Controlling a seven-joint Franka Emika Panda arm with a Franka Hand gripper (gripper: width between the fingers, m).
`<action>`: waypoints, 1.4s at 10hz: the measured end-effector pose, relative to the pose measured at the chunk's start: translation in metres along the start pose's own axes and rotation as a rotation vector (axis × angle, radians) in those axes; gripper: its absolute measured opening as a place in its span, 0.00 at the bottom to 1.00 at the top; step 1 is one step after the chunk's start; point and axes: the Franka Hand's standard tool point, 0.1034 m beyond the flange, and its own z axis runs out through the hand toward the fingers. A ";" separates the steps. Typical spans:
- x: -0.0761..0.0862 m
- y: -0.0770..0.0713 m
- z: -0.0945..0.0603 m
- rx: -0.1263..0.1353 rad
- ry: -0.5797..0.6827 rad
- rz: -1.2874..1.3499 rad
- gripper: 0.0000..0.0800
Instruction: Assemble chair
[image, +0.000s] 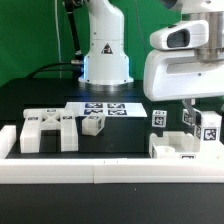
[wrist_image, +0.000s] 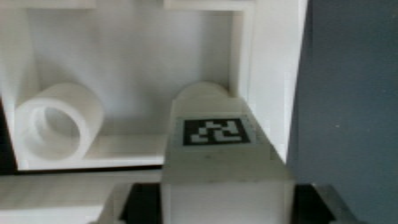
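Observation:
The chair lies in loose white tagged pieces on the black table. In the wrist view a white post (wrist_image: 219, 140) with a square tag runs up between my dark fingers (wrist_image: 139, 205), and the gripper (wrist_image: 222, 208) is shut on it. Behind the post lies a white framed piece (wrist_image: 107, 90) with a round socket (wrist_image: 59, 122). In the exterior view the gripper (image: 196, 110) hangs low at the right over tagged posts (image: 190, 120) and a slab (image: 178, 150). Which of those posts it holds does not show there.
A chunky legged piece (image: 46, 131) and a small cube (image: 93, 124) sit at the exterior view's left. The marker board (image: 105, 108) lies behind them, in front of the arm's base (image: 106, 55). A long white border rail (image: 100, 170) runs along the front.

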 end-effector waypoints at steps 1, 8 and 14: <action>0.000 0.000 0.000 0.001 0.000 0.134 0.36; 0.002 0.002 0.000 0.029 -0.011 0.832 0.36; 0.001 0.001 0.000 0.040 -0.025 1.076 0.36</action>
